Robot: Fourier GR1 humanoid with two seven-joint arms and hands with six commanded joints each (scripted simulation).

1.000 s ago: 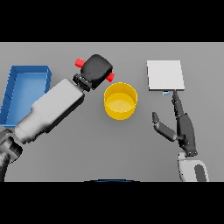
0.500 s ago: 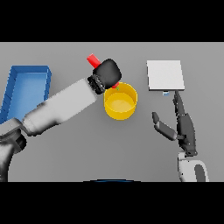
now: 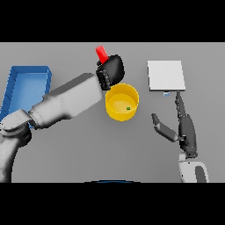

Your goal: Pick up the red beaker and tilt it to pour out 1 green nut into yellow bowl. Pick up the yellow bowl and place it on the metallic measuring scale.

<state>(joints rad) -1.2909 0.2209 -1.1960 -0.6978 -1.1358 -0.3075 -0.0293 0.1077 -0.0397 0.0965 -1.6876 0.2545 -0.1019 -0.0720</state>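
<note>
Red beaker [image 3: 101,54] (tilted) protrudes from left hand [image 3: 110,71] above yellow bowl [image 3: 121,103].

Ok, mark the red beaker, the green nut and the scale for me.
red beaker [image 3: 101,54], head view, on its end above the left hand.
green nut [image 3: 128,108], head view, its middle.
metallic measuring scale [image 3: 165,75], head view, plate centre.

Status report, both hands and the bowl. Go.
Left robot hand shut on red beaker, above yellow bowl. Green nut in bowl. Right robot hand open, idle below metallic scale. Path to scale unobstructed.
</note>
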